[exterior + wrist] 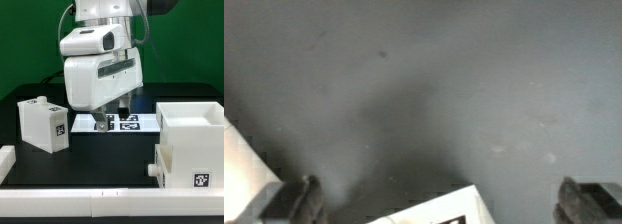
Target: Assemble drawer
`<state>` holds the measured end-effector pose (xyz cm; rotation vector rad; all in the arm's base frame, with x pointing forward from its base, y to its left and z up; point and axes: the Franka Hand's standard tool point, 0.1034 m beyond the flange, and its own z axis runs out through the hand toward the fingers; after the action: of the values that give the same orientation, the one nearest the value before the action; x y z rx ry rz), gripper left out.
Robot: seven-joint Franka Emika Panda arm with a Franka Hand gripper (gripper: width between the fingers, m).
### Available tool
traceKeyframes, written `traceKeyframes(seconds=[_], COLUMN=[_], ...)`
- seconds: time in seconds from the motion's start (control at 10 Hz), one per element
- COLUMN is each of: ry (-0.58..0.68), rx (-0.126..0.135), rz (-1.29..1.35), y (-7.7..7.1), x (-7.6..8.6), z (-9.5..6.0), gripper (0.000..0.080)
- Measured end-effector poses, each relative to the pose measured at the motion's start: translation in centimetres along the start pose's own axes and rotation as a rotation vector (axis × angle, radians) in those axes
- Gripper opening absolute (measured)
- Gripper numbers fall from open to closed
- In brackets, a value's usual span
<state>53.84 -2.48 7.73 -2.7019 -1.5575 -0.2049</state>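
Claw (112, 118) wide open, empty, above bare table in front of marker board (143, 122); shell (190, 140) open side up; tray (43, 125) apart.

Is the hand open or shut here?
Open. In the wrist view the hand shows its fingers wide apart, nothing gripped between them.

free: bare table (108, 165) in front of the marker board (140, 123)
blocked: drawer tray (43, 124) to the exterior view's left of it, drawer shell (190, 140) to the right

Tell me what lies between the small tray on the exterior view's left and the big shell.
In the exterior view, the open gripper hangs there above the black table, marker board behind it.
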Motion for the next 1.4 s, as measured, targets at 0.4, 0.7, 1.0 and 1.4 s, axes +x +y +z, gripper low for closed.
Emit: traceKeyframes(seconds=[0.4, 0.7, 1.0, 1.4], ry=[-0.005, -0.042, -0.046, -0.05], rx=[-0.001, -0.014, -0.012, -0.016], rz=[-0.038, 0.034, 0.038, 0.05], y=[0.2, 0.3, 0.1, 0.4], x=[-0.5, -3.9, -3.4, -4.2], z=[-0.1, -2.5, -2.5, -2.8], gripper=[0.0649, 0.0649, 0.0649, 0.0649])
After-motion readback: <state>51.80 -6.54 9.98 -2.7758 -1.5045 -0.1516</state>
